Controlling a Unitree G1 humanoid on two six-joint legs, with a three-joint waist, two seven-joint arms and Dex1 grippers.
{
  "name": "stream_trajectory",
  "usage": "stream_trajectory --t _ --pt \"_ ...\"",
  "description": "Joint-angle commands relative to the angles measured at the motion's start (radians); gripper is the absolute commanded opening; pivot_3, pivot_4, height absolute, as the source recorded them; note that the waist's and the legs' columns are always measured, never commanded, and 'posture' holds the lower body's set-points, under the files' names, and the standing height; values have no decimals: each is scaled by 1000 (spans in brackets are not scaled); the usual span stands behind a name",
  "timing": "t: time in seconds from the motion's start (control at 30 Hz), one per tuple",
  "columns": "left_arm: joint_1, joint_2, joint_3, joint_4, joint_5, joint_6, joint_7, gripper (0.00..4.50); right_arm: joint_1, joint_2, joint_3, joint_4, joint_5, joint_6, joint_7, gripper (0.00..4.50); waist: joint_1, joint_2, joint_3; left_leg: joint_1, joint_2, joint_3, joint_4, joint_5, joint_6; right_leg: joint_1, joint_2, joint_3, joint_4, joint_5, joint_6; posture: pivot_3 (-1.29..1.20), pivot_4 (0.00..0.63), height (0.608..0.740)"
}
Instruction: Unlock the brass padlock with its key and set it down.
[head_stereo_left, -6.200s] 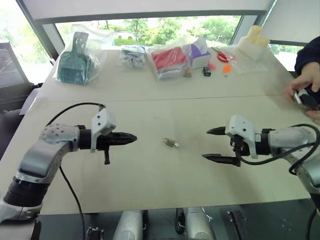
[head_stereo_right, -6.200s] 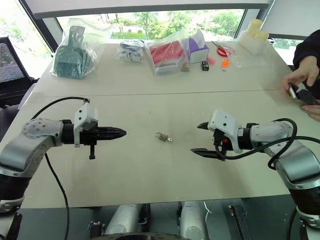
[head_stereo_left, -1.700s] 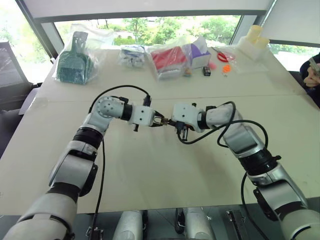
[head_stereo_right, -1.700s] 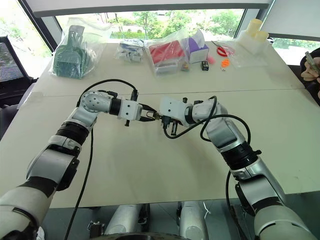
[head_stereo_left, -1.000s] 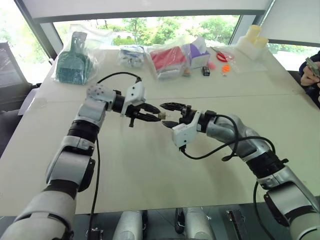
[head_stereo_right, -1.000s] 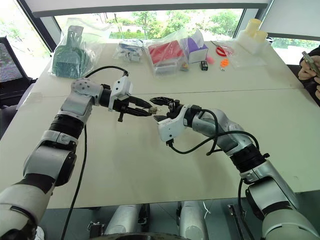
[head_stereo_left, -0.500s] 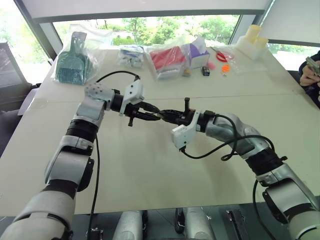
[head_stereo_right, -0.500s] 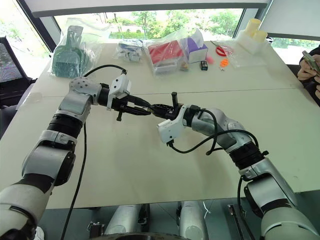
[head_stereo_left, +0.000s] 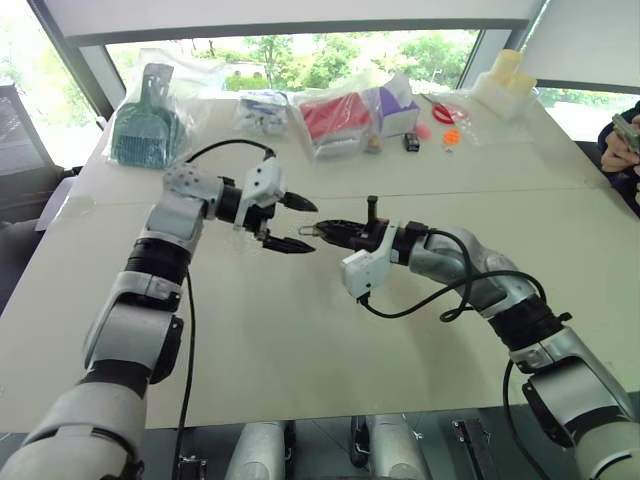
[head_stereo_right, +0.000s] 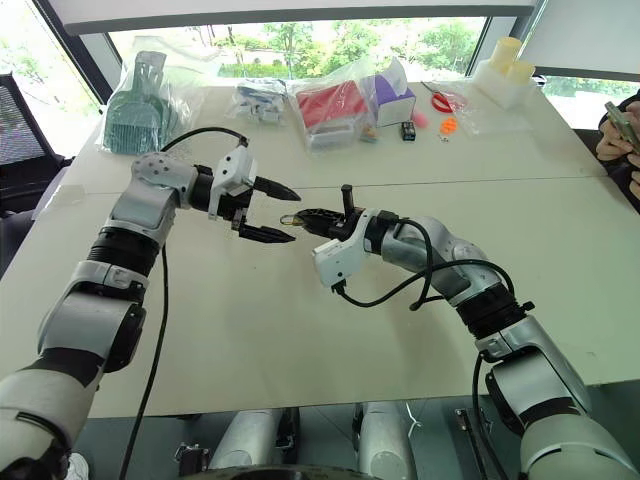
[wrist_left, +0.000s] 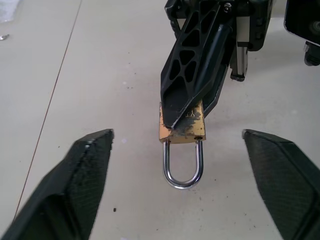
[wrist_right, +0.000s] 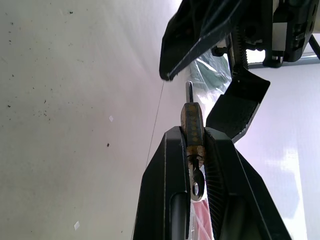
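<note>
Your right fingers (wrist_left: 192, 107) pinch the padlock (wrist_left: 182, 131) above the tabletop (head_stereo_left: 300, 340); your left fingers (wrist_left: 80, 185) stand spread beside it.

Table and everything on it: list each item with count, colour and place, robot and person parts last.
brass padlock: one, brass body, silver shackle, pinched above mid-table.
key: one, silvery, in padlock's end.
table: one, beige.
dustpan bag: one, teal, far left.
red bag: one, far centre.
purple box: one, beside red bag.
scissors: one, red handles, far right.
white containers: few, far right corner.
left gripper: open, beside padlock.
right gripper: shut on padlock.
person's hand: right edge.
</note>
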Motion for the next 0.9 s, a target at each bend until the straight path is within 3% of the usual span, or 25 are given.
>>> stream_trajectory --t 0.03,0.13,0.4,0.9 --pt "-19 22 57 -45 -50 26 7 4475 -21 6 -27 -16 16 0 -2 0 0 0 0 0 0 0 0 0 0 0 0 0 0 0 0 0 150 740" --pt "-21 32 61 -43 -52 32 8 3634 -21 6 -27 -14 15 1 -1 0 0 0 0 0 0 0 0 0 0 0 0 0 0 0 0 0 150 740" --pt "3 29 52 -53 -60 28 12 18 -29 8 -26 -8 12 -5 -4 0 0 0 0 0 0 0 0 0 0 0 0 0 0 0 0 0 150 740" --pt "61 29 -4 -52 -9 1 7 18 -29 11 -27 -14 14 -2 -2 0 0 0 0 0 0 0 0 0 -1 0 0 0 0 0 0 0 150 740"
